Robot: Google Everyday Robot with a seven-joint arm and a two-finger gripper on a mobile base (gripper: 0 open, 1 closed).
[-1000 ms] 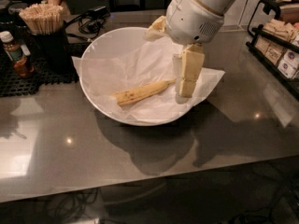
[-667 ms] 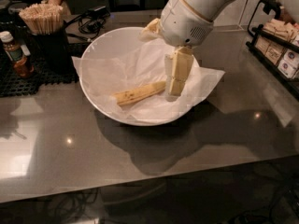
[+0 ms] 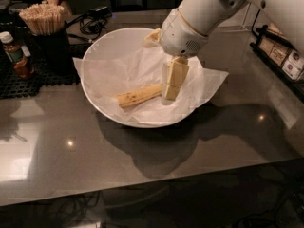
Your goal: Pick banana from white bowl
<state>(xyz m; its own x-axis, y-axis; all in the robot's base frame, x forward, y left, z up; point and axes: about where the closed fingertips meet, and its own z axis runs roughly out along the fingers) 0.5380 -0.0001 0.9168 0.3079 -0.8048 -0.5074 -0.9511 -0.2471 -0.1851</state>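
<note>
The banana (image 3: 137, 97) lies in the white bowl (image 3: 102, 44) on crinkled white paper, front of centre, with its right end raised a little. It is yellow with brown speckles. My gripper (image 3: 170, 93) hangs from the white arm (image 3: 190, 25) and points down into the bowl. Its pale yellow pads are wide open, still above the banana's right end. The very tip of the banana's right end is hidden behind the gripper.
A dark cup of wooden sticks (image 3: 43, 20) and a brown sauce bottle (image 3: 14, 56) stand on a black mat to the left. Cables (image 3: 92, 20) lie behind the bowl. A black rack with packets (image 3: 280, 56) is at the right edge. The paper (image 3: 211, 80) overhangs the bowl's right rim.
My gripper has moved left and slightly down over the bowl, from beside the banana to above its right end. The banana and the bowl have not moved.
</note>
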